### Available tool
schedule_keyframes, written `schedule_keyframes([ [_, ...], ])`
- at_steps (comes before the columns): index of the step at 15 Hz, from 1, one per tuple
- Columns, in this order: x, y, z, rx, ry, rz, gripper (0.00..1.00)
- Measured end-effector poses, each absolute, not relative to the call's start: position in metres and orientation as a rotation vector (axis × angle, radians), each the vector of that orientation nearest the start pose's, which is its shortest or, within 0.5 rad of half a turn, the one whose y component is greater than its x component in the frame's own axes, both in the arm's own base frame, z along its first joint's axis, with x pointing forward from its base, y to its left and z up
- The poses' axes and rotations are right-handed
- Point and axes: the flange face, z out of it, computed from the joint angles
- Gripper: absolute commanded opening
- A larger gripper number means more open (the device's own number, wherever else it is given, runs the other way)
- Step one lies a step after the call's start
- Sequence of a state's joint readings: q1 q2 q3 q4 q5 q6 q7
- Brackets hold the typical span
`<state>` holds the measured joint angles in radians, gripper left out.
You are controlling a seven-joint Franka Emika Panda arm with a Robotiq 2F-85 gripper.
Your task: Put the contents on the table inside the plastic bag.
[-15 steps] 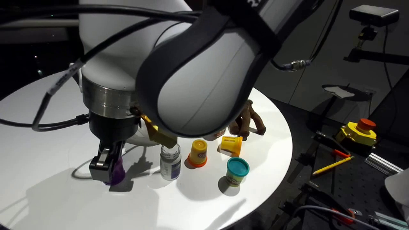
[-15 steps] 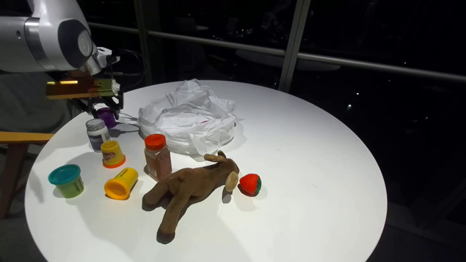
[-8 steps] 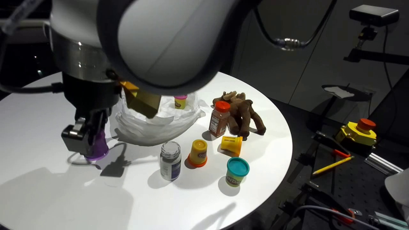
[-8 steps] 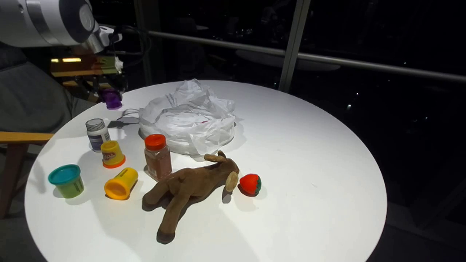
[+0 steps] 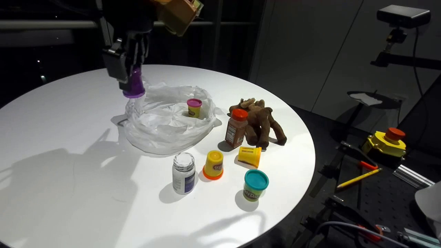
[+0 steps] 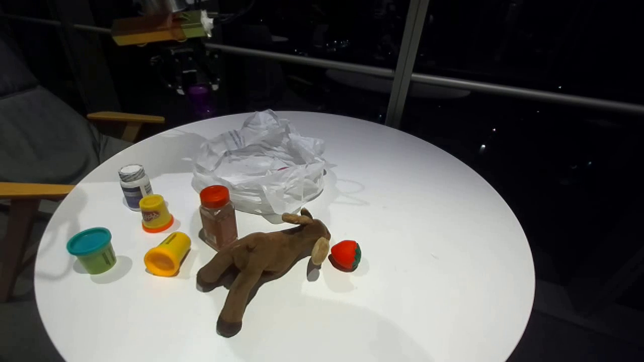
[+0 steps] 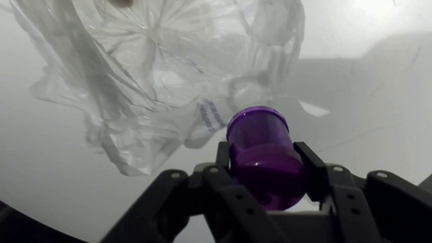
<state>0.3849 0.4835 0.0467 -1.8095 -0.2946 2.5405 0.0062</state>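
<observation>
The bag (image 5: 162, 143) lies crumpled on the table (image 6: 427, 281), its mouth spread open; inside it the pink-lidded tub (image 5: 194, 109) stands upright near the wall; outside it, the white bottle (image 5: 183, 175) stands upright, and what it holds cannot be made out; the upright yellow tub (image 5: 214, 164) rests just beside the bottle, orange end down; the red-lidded jar (image 6: 218, 218) stands upright too, and a reddish-brown filling shows through its clear side; the teal-lidded tub (image 5: 255, 186), lid on, stands near the table's edge, its contents hidden; the tipped yellow tub (image 6: 168, 253) lies on its side between the teal-lidded tub and the plush animal (image 6: 266, 254); the plush animal lies close by the jar, though whether the two touch cannot be told; just beside its head sits the strawberry (image 6: 345, 254).

The gripper (image 7: 265, 161) has hold of the purple tub (image 7: 261, 133), clear of the table in both exterior views; the jaws stand partway apart, as wide as the tub and no wider, pressing it from both sides; the tub's rimmed end points down and away from the gripper, above the bag's edge; whether it touches the bag there cannot be told.
</observation>
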Motion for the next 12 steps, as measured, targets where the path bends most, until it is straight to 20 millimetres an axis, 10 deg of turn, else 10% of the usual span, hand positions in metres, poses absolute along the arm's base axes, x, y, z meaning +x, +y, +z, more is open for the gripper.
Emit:
schedule_keyframes([
  [6, 0.636, 0.182, 0.251, -3.148, -0.808, -0.316, 0.19],
  [12, 0.658, 0.144, 0.208, -3.099, -0.61, -0.377, 0.19],
])
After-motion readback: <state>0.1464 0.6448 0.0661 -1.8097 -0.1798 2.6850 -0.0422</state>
